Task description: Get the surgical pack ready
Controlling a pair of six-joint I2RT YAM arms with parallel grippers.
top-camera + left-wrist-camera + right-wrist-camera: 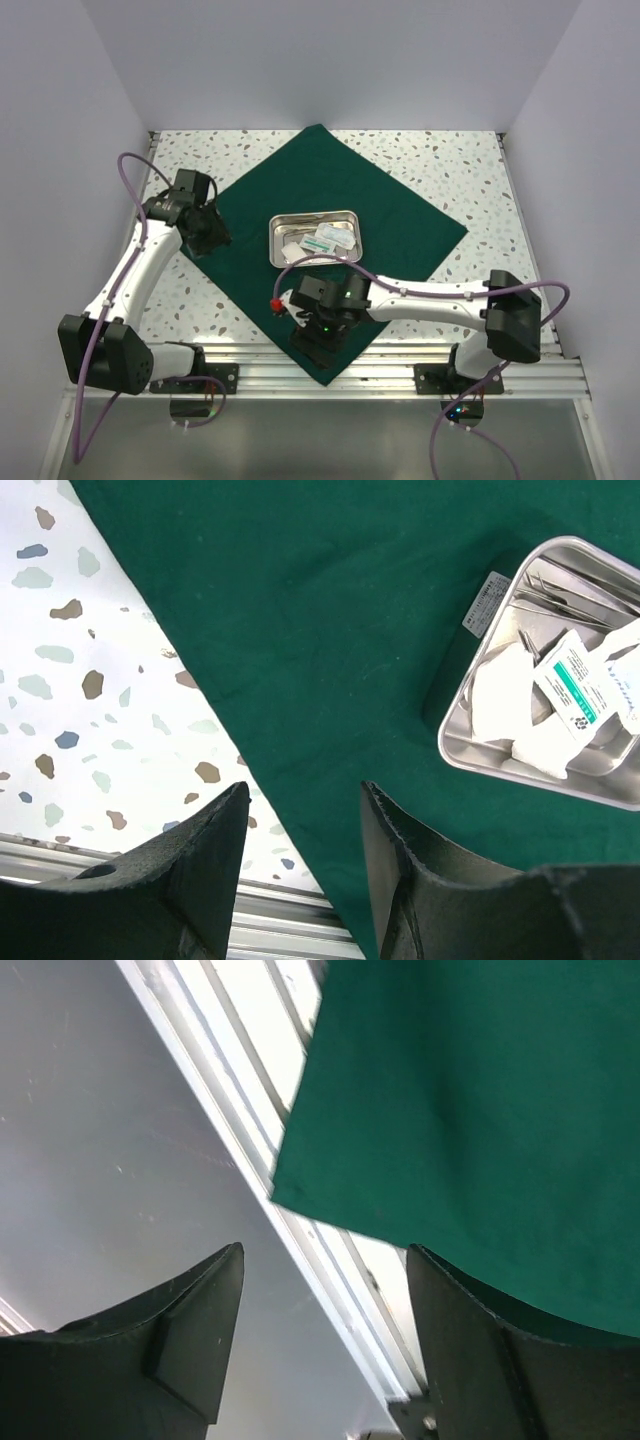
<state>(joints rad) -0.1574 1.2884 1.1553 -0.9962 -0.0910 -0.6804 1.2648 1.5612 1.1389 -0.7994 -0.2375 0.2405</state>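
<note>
Dark green matte cloth drape (400, 215) is being hovered over by left gripper (300, 800) and right gripper (325, 1260), both open, the right one closing; shiny rectangular steel tray (315, 213) could be tipped by uneven corner lifting.

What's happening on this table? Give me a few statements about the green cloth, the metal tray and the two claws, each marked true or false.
1. The green drape lies spread out as a flat sheet. True.
2. The steel tray is empty. False: it holds white packets and instruments.
3. The tray sits on the drape. True.
4. The left gripper is clamped on the drape. False: its jaws are open, holding nothing, over the drape's edge.
5. The right gripper is open by the drape's near corner. True.
</note>
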